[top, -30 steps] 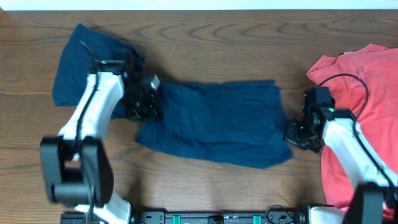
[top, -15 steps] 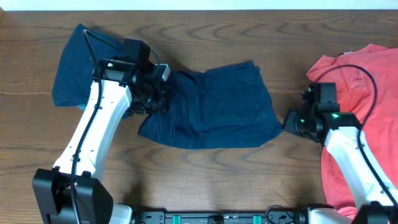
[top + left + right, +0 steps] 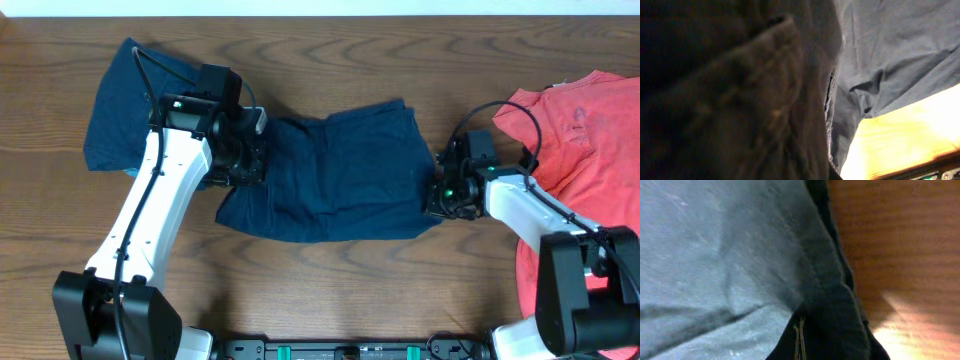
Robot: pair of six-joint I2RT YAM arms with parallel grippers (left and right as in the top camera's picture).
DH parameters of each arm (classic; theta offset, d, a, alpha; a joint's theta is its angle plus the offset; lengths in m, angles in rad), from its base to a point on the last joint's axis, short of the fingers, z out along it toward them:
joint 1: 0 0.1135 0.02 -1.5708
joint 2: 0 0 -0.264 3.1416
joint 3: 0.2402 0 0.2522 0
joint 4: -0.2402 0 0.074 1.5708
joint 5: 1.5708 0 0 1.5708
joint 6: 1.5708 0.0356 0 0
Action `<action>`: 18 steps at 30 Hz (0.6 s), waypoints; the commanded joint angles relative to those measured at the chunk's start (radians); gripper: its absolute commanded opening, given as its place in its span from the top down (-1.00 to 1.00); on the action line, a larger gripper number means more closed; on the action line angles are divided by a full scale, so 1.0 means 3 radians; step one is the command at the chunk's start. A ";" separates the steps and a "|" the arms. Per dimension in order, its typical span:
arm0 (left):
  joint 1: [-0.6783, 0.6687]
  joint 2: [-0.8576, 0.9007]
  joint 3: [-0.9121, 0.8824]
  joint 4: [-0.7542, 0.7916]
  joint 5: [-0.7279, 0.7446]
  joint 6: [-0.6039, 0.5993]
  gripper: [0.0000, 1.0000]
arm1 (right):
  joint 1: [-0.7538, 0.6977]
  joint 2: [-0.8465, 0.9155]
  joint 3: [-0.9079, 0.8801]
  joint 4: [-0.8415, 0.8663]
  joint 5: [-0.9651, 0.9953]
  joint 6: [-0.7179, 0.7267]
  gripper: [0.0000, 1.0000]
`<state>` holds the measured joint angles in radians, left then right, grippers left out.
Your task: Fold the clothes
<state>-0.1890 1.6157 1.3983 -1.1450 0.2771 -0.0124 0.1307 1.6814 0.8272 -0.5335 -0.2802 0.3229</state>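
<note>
The navy-blue shorts (image 3: 330,185) lie across the table's middle, and a separate navy cloth lies at the far left (image 3: 125,100). My left gripper (image 3: 243,165) sits on their left part; in the left wrist view the dark cloth (image 3: 880,50) covers the fingers. My right gripper (image 3: 443,195) is at the shorts' right edge, with at most a thin edge of cloth in its jaws. Both seem shut on the cloth. The coral-red T-shirt (image 3: 580,130) lies at the right, under the right arm.
The brown wooden table (image 3: 330,290) shows bare in front of the shorts and behind them. The arm bases and a black rail (image 3: 350,350) run along the front edge. A black cable loops above the right wrist.
The right gripper has moved left and a little away from me, drawing the shorts' right edge inward. The shorts have bunched narrower. The left gripper rose towards the back, then held.
</note>
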 commanded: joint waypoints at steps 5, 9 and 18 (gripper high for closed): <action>0.0186 -0.0008 0.0029 -0.0132 -0.0172 -0.0066 0.88 | 0.0158 0.0075 0.0004 -0.0590 0.0217 0.0623 0.98; 0.0205 -0.0008 0.0029 -0.0094 0.0031 -0.0089 0.88 | 0.0291 0.0075 0.0004 -0.0556 0.0299 0.0619 0.97; 0.0117 -0.0006 0.0028 0.0278 0.0649 -0.0626 0.88 | 0.0332 0.0075 0.0003 -0.0518 0.0324 0.0654 0.97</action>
<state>-0.1375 1.6157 1.3983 -1.0904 0.3954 -0.0948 0.2165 1.6798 0.8444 -0.6903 -0.2333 0.4976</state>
